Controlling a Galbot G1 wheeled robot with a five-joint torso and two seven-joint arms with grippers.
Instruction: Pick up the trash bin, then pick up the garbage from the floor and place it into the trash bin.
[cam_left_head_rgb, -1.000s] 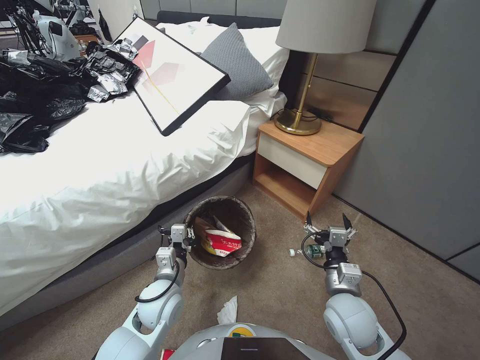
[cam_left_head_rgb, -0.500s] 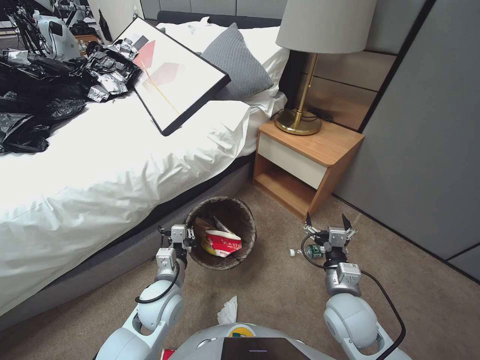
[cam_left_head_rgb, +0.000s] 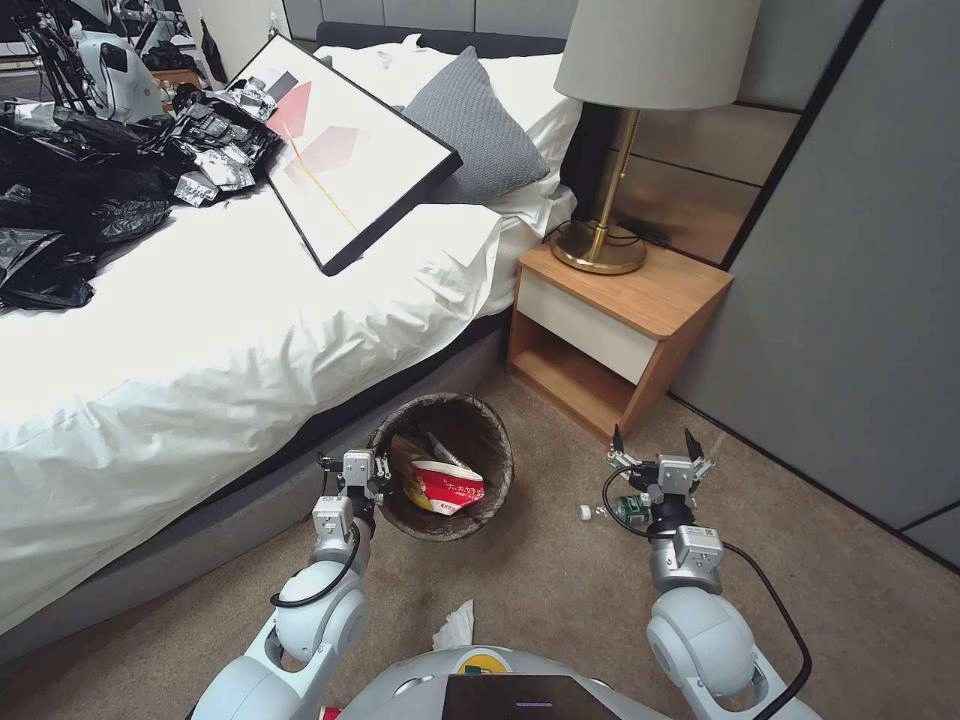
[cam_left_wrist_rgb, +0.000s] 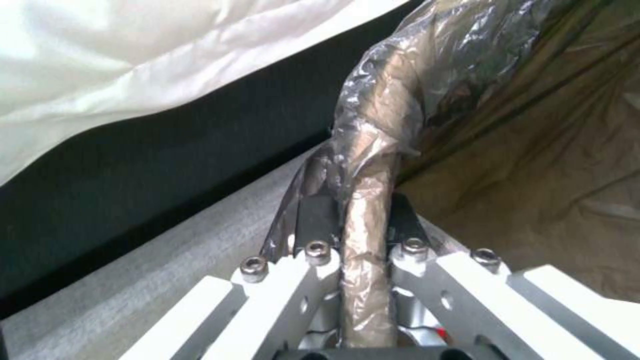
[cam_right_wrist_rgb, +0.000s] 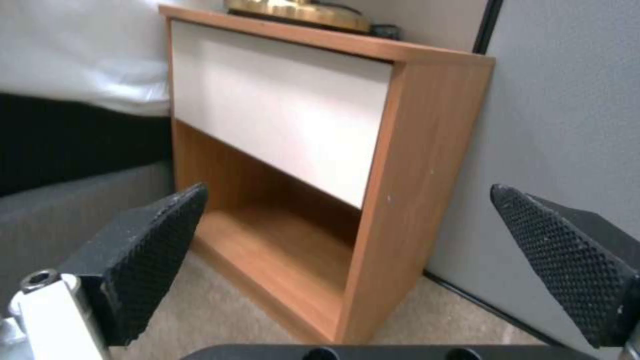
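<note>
Two grippers sit low over the floor (cam_left_head_rgb: 560, 590) beside the bed (cam_left_head_rgb: 230, 330). Left gripper (cam_left_head_rgb: 368, 478) pinches the bag-wrapped rim of the trash bin (cam_left_head_rgb: 455, 415), which holds a red-white carton (cam_left_head_rgb: 445, 485). Crumpled tissue (cam_left_head_rgb: 457, 622) lies near the robot's base. Right gripper (cam_left_head_rgb: 650, 440), fingers spread wide, hovers above a green bottle (cam_left_head_rgb: 630, 508) facing the nightstand (cam_left_head_rgb: 640, 310).

Even indoor light, soft shadows; head view edges bowed; wrist views soft, perhaps motion blur.

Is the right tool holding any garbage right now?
No; in the right wrist view the right tool stands wide open with only the nightstand between its fingers.
</note>
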